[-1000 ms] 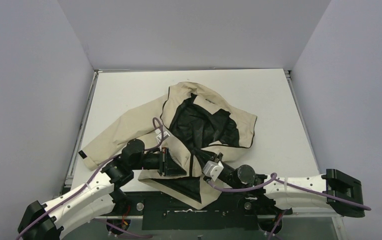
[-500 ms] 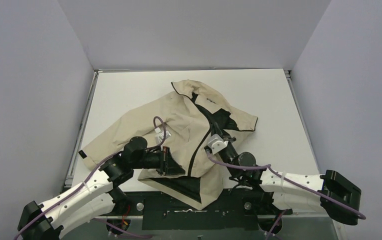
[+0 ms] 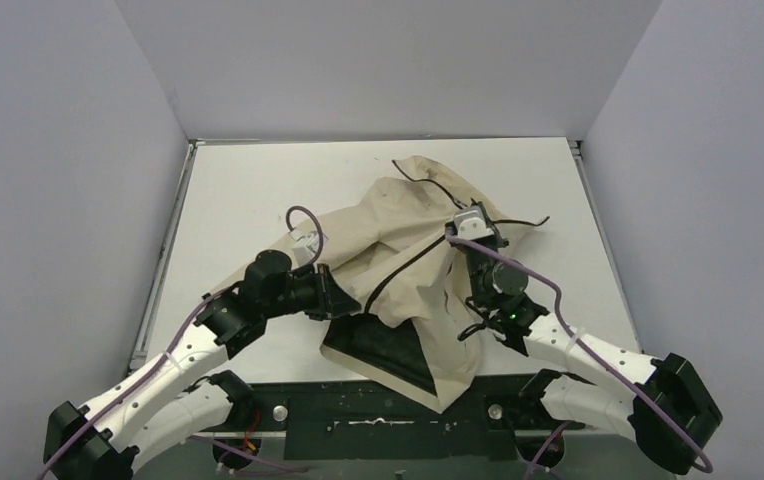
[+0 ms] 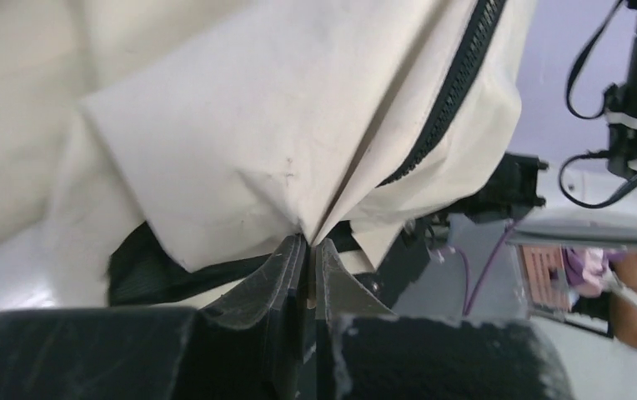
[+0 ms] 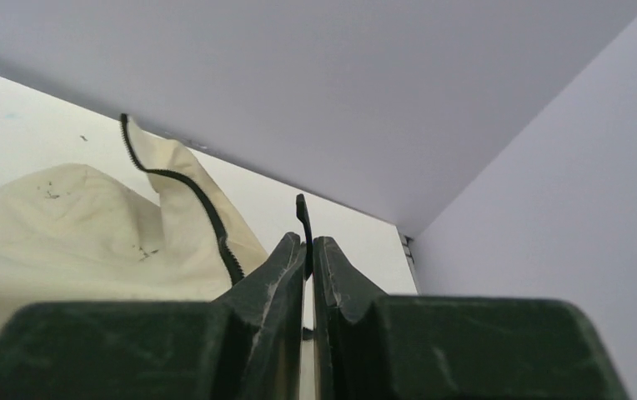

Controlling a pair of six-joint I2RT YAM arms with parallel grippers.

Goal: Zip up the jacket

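the top camera looks down from above and behind over the whole table (image 3: 248,190), while the wrist cameras peer close past the left gripper (image 4: 308,242) and the right gripper (image 5: 308,247), and all three views share the jacket (image 3: 398,215).

Beige jacket (image 3: 398,215) lies crumpled and partly zipped mid-table (image 3: 238,180). Dark zipper (image 3: 408,262) edge runs diagonally across the heap. Black lining (image 3: 383,345) is exposed at the near hem.
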